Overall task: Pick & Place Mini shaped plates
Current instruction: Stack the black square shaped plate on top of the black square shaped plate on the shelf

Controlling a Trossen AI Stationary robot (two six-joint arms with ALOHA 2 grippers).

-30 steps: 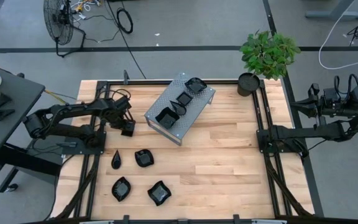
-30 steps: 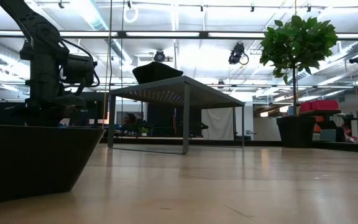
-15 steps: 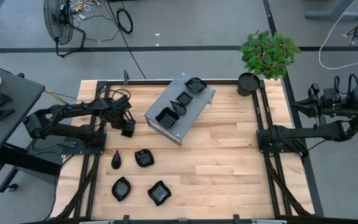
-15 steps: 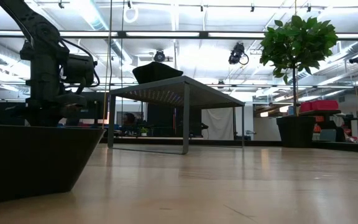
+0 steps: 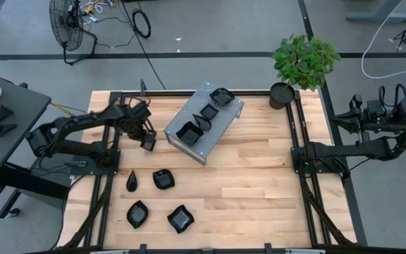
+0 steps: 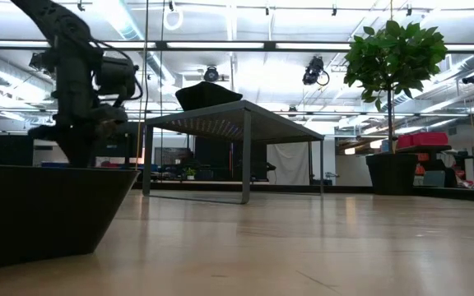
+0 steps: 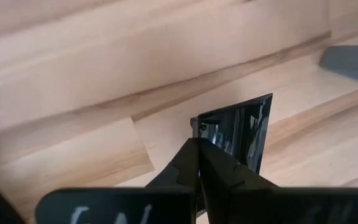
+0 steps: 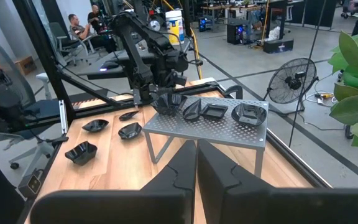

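My left gripper (image 5: 147, 142) hangs over the table's left part, just left of the grey perforated stand (image 5: 204, 121), shut on a small glossy black square plate (image 7: 240, 133). Other black plates (image 5: 187, 132) (image 5: 222, 97) lie on top of the stand. More plates rest flat on the wood near the left front: a teardrop one (image 5: 131, 180), one beside it (image 5: 163, 178), and two wavy-rimmed ones (image 5: 137, 214) (image 5: 180, 219). My right gripper (image 8: 196, 157) is shut and waits off the table's right side. My left gripper pinches the square plate by its rim (image 7: 211, 133) between the two fingers (image 7: 224, 167), coming from above and pointing down. The plate is lifted clear of the wood and sits tilted in the hold, its far corner (image 7: 267, 98) sticking out past the fingertips.
A potted plant (image 5: 303, 62) stands at the far right corner. One plate (image 6: 44, 214) sits very close to the low camera. Bare wood (image 5: 259, 183) lies in the middle and right. People sit in the room beyond (image 8: 82, 28).
My left gripper has risen and shifted a little toward the far edge and the stand, after closing. The square plate has come up with it, lifted clear of the table.
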